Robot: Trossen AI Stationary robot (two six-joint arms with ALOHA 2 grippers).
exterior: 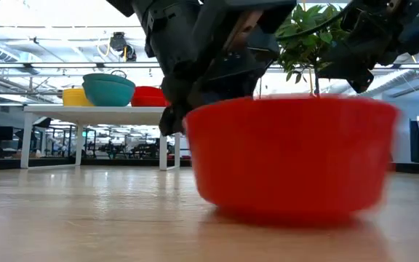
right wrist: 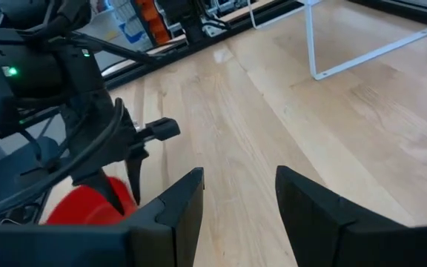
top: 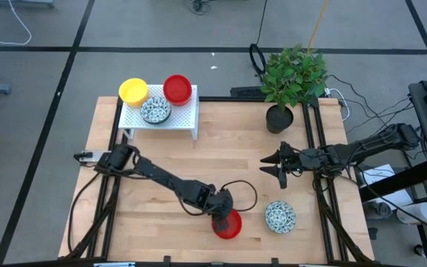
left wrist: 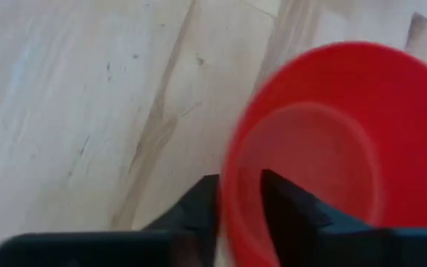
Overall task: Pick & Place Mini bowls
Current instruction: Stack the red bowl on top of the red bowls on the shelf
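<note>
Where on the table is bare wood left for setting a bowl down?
Bare wood spans between the white rack and the left gripper, and the near-left corner. Crowded: near edge, where the red bowl and speckled bowl sit.

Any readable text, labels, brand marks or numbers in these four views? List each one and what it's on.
None readable in any view.
Glossy red mini bowl pinched at its rim by the left gripper: plain, no marking.
White speckled mini bowl on the wooden table: pattern only, no letters.
White perforated rack and black plant pot: no label visible.
Boxes on shelving behind the table in the right wrist view: too blurred to read.
</note>
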